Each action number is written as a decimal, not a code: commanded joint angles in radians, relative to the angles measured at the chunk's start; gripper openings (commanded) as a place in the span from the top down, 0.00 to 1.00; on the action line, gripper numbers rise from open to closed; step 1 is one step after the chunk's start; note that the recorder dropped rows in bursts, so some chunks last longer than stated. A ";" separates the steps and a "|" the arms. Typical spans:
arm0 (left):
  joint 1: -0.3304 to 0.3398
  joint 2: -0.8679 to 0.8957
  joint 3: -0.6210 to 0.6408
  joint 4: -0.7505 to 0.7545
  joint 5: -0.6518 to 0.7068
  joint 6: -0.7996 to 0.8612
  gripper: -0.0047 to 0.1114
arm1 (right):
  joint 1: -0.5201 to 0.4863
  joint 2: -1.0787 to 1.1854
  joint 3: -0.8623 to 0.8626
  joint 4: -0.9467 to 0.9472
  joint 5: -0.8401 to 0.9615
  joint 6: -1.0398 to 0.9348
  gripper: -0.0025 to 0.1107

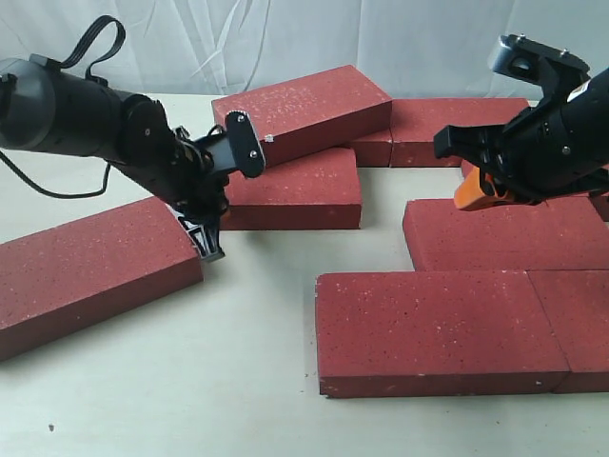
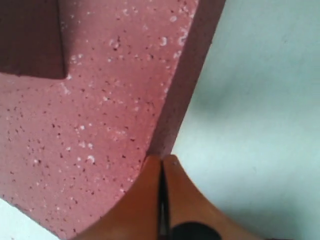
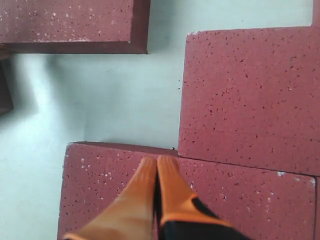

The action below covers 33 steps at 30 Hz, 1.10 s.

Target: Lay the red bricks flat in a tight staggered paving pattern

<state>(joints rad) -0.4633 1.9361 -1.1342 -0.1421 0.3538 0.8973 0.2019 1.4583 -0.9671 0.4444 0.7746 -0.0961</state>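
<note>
Several red bricks lie on the pale table. One brick [image 1: 86, 271] lies slanted at the left. My left gripper [image 1: 209, 249] is shut and empty, its tips [image 2: 161, 159] at the front edge of the centre brick [image 1: 295, 190]. This brick lies flat, and another brick [image 1: 304, 109] leans tilted on its back edge. Two bricks [image 1: 428, 328] [image 1: 576, 324] lie end to end at the front right, with one [image 1: 504, 233] behind them. My right gripper [image 1: 461, 198] is shut and empty, with its tips [image 3: 157, 160] well above the bricks [image 3: 250, 200].
Another brick [image 1: 457, 129] lies at the back right beside a short brick end [image 1: 373, 148]. Bare table [image 1: 247, 381] shows at the front left and between the centre and right bricks. A white cloth backdrop [image 1: 285, 38] hangs behind. A black cable [image 1: 95, 43] loops off the left arm.
</note>
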 commanded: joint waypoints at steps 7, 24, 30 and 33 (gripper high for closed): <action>0.018 -0.004 -0.004 -0.160 -0.048 -0.008 0.96 | -0.001 -0.011 0.005 -0.012 -0.012 -0.007 0.98; -0.031 0.059 -0.072 -0.504 0.137 -0.008 0.96 | -0.001 -0.011 0.005 -0.010 -0.037 -0.007 0.98; -0.031 0.114 -0.149 -0.512 0.168 -0.078 0.96 | -0.001 -0.011 0.005 -0.010 -0.037 -0.007 0.98; -0.031 0.137 -0.171 -0.508 0.169 -0.076 0.96 | -0.001 -0.011 0.005 -0.010 -0.037 -0.007 0.98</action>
<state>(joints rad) -0.4910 2.0533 -1.2833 -0.6390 0.5153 0.8328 0.2019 1.4583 -0.9671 0.4444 0.7474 -0.0961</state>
